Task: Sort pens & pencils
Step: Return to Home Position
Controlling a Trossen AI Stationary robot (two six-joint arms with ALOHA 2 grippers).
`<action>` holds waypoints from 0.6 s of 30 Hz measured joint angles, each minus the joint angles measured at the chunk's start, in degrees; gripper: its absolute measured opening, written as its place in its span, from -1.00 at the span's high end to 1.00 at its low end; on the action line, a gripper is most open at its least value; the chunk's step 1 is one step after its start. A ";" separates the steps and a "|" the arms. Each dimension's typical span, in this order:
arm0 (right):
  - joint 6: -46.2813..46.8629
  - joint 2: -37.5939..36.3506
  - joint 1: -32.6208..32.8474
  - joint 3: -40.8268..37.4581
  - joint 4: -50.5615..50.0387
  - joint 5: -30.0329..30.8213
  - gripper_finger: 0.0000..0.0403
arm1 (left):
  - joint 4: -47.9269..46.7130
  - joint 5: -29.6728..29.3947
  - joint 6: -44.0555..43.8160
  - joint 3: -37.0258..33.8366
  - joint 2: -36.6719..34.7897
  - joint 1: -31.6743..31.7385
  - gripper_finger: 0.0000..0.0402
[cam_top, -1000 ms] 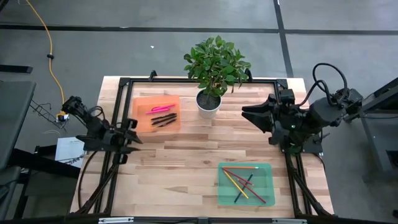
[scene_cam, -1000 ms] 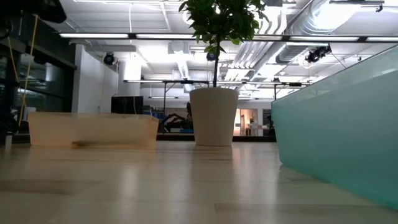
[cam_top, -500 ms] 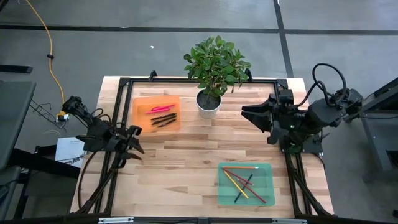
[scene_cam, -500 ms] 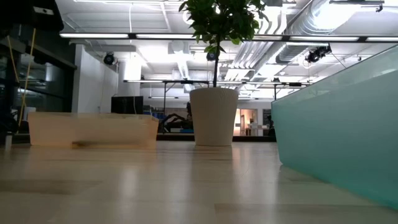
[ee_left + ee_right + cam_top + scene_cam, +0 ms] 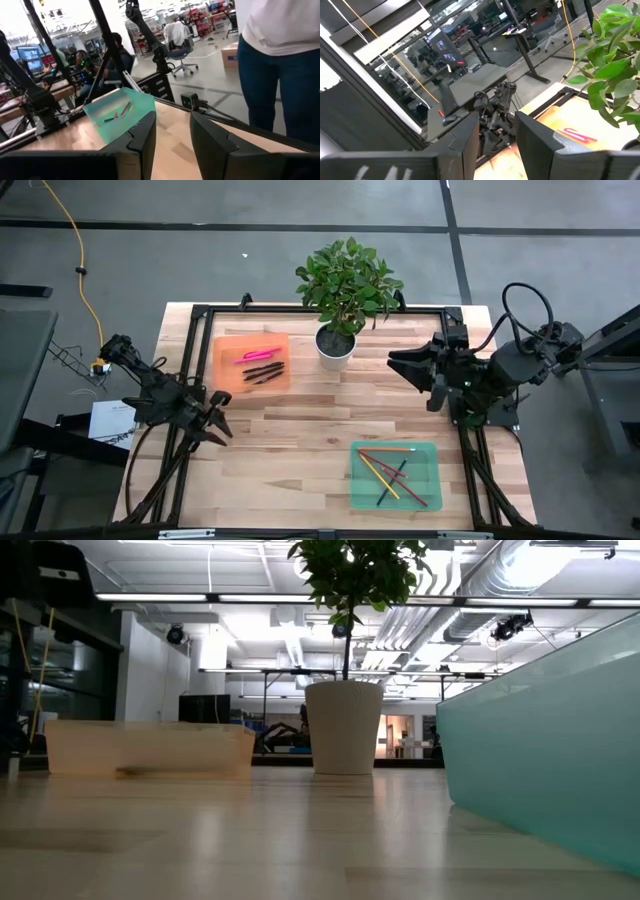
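Note:
The pens, pink [image 5: 256,354] and dark [image 5: 263,371], lie in an orange tray [image 5: 228,370] at the table's far left. The pencils [image 5: 392,470], yellow, red, orange and one dark, lie in a green tray [image 5: 430,480] at the near right. My left gripper [image 5: 217,423] is open and empty above the table's left edge, nearer than the orange tray. My right gripper [image 5: 397,362] is open and empty at the far right, pointing toward the plant pot. The left wrist view shows the green tray [image 5: 120,111] past the left gripper [image 5: 172,145]. The right wrist view shows a pink pen [image 5: 577,135] past the right gripper [image 5: 497,145].
A potted plant [image 5: 342,290] in a white pot [image 5: 335,345] stands at the far middle, between the orange tray and my right gripper. Bare wood lies in the table's middle [image 5: 310,430]. A person [image 5: 280,60] stands beyond the table's near side in the left wrist view.
My left gripper has gone a little toward the table's near edge and has turned its fingers toward the near right. The pens, the pencils and both trays have stayed where they were.

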 joint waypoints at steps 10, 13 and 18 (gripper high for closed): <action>-0.22 0.00 0.02 0.00 1.77 -1.20 0.42 | 0.13 -0.93 1.40 0.00 0.13 0.00 0.46; -3.26 -0.01 0.03 0.00 5.28 -2.88 0.42 | 0.17 -1.31 0.08 0.00 0.11 0.00 0.46; -8.97 -1.43 0.34 0.00 10.45 -6.11 0.42 | 0.17 -1.29 0.40 0.00 0.11 0.00 0.46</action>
